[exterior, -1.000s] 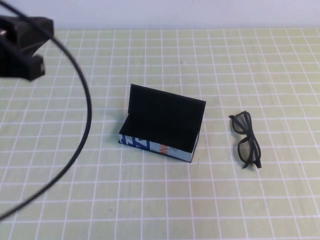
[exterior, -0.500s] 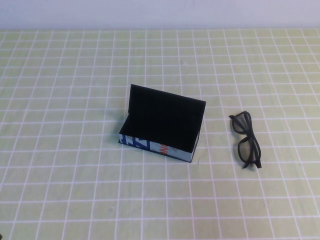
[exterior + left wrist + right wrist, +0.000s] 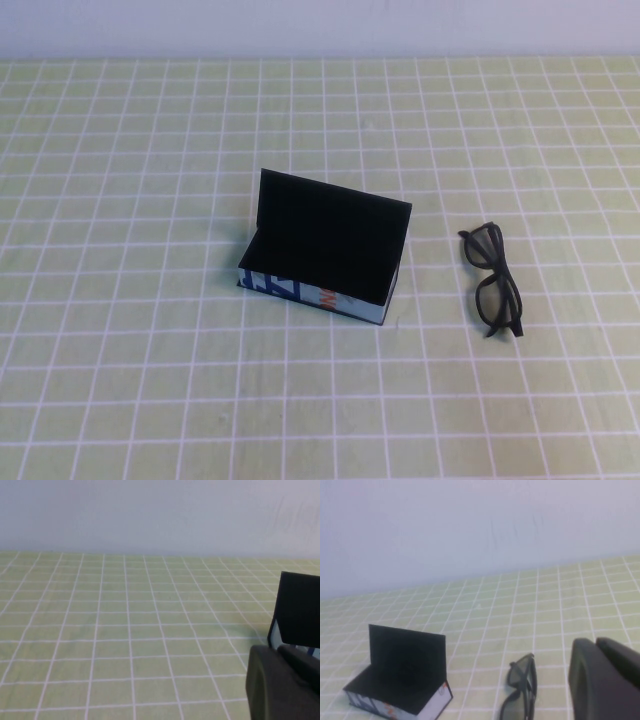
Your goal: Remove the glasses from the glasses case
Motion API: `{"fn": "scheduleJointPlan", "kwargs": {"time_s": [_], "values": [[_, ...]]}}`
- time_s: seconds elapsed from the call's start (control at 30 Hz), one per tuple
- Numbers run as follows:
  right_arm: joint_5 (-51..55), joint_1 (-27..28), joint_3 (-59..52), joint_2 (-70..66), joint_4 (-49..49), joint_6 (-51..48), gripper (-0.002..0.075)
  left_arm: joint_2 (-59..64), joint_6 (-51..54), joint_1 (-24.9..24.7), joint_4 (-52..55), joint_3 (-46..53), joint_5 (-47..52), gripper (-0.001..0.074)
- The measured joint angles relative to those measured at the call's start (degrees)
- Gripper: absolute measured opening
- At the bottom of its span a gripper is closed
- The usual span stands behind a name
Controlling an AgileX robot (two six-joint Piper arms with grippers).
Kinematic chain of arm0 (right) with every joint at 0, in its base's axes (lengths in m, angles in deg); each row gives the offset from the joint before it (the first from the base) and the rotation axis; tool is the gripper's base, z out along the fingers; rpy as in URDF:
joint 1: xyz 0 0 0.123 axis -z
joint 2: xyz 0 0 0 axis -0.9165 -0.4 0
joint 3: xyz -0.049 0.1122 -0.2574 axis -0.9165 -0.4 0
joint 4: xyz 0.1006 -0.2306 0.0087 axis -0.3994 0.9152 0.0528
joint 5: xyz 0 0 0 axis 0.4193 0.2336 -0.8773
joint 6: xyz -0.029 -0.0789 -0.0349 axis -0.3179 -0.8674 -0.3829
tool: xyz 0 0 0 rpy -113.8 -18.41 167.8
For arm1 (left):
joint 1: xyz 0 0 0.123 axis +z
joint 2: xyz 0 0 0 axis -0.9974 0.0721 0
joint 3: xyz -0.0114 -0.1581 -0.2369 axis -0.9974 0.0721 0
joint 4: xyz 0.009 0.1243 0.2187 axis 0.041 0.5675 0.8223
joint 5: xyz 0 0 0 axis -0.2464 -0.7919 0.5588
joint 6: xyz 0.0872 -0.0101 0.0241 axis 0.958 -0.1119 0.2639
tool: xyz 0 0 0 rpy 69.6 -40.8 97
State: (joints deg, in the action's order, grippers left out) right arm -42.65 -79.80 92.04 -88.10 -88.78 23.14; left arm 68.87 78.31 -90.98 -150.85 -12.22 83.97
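The glasses case (image 3: 322, 255) stands open mid-table, black lid upright, black lining bare, light blue front side printed in dark blue and orange. The black glasses (image 3: 497, 303) lie folded on the mat to the right of the case, apart from it. Neither arm shows in the high view. My left gripper (image 3: 278, 651) is shut and empty, low over the mat left of the case (image 3: 299, 611). My right gripper (image 3: 595, 643) is shut and empty, to the right of the glasses (image 3: 520, 676) and well apart from the case (image 3: 405, 677).
A light green mat with a white grid (image 3: 150, 380) covers the table. A pale wall (image 3: 320, 25) runs along the far edge.
A second ago my left arm and its cable showed at the upper left of the high view; they have left that view. The case and glasses have not moved.
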Motion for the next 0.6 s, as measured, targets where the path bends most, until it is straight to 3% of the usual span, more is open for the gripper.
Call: {"fn": "scheduleJointPlan", "kwargs": {"time_s": [0.47, 0.6], "values": [[7.0, 0.0, -1.8, 0.0, -0.9, -0.2, -0.0016, 0.0, -0.1, 0.0, -0.7, 0.0, 1.3, -0.0004], [4.8, 0.2, -2.5, 0.3, 4.2, -0.3, -0.0016, 0.0, -0.1, 0.0, -0.7, 0.0, 1.5, -0.0004]]}}
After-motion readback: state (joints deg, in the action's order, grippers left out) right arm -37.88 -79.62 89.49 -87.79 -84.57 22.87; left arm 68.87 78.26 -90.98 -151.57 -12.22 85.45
